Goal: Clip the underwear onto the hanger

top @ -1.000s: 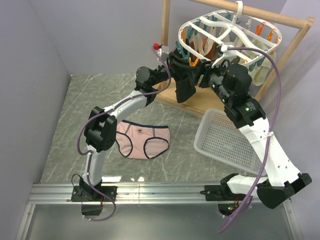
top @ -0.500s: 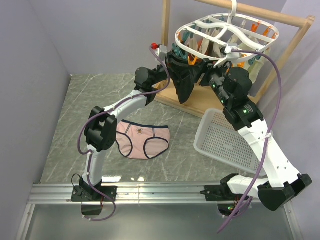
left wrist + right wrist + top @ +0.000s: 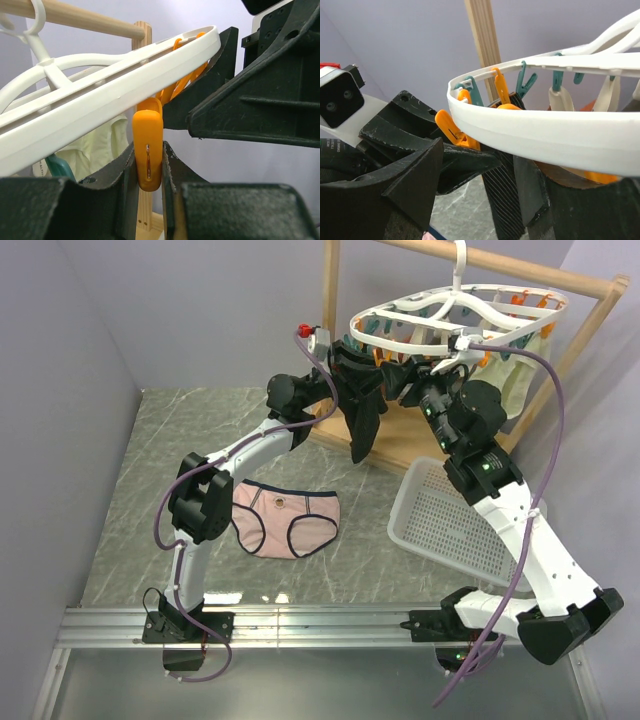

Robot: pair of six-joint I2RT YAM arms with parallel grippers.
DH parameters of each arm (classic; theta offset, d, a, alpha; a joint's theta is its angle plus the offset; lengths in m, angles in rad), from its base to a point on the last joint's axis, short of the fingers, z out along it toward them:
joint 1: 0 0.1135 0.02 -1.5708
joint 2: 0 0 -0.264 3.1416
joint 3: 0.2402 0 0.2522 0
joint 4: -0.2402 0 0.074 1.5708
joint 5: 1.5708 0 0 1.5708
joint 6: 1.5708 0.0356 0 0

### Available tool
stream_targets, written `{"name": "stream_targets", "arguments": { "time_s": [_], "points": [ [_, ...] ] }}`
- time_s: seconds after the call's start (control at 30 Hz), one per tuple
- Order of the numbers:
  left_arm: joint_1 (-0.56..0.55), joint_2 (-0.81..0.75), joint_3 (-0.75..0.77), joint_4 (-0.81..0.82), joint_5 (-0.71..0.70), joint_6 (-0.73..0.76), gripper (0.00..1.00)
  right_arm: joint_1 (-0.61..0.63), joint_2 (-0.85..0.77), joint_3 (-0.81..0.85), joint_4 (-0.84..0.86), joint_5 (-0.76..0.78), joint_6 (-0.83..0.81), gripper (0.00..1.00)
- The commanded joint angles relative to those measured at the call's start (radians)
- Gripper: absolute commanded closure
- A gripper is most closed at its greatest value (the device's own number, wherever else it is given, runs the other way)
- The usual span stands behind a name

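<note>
Left jaws clenched on glossy orange plastic peg (image 3: 148,160); right jaws parted at smooth, curved white hanger (image 3: 545,135).

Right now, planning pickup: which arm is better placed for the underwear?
Likely right: its tool is open at the hanger; the left tool pinches an orange peg, though the underwear lies nearer it.

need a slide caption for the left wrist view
Left gripper pinching an orange peg hanging from the white hanger.

pink underwear (image 3: 285,522), white hanger (image 3: 100,107), orange peg (image 3: 148,155)
</note>
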Motion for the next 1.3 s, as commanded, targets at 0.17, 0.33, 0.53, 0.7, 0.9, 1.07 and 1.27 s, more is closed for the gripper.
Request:
{"name": "stream_targets", "arguments": {
  "time_s": [0.17, 0.33, 0.53, 0.7, 0.9, 1.07, 1.27],
  "points": [
    [-0.001, 0.005, 0.042, 0.034, 0.019, -0.007, 1.0, 0.066, -0.057, -0.059, 0.057, 0.02, -0.038, 0.36],
    [-0.001, 0.007, 0.039, 0.034, 0.019, -0.004, 1.0, 0.089, -0.125, -0.096, -0.036, 0.049, 0.005, 0.36],
    [-0.002, 0.01, 0.042, 0.035, 0.022, -0.007, 1.0, 0.106, -0.212, -0.181, -0.034, 0.036, 0.002, 0.36],
    [-0.001, 0.011, 0.042, 0.046, 0.025, -0.014, 1.0, 0.143, -0.197, -0.185, 0.084, 0.076, -0.043, 0.36],
    [-0.001, 0.002, 0.014, 0.081, 0.019, -0.005, 1.0, 0.144, -0.122, -0.142, 0.185, 0.115, -0.089, 0.36],
    [-0.004, -0.002, -0.02, 0.109, -0.002, 0.028, 1.0, 0.155, -0.074, -0.114, 0.211, 0.145, -0.084, 0.37],
    [-0.007, 0.005, -0.026, 0.118, 0.002, 0.025, 1.0, 0.169, -0.05, -0.096, 0.259, 0.165, -0.104, 0.38]
  ]
}}
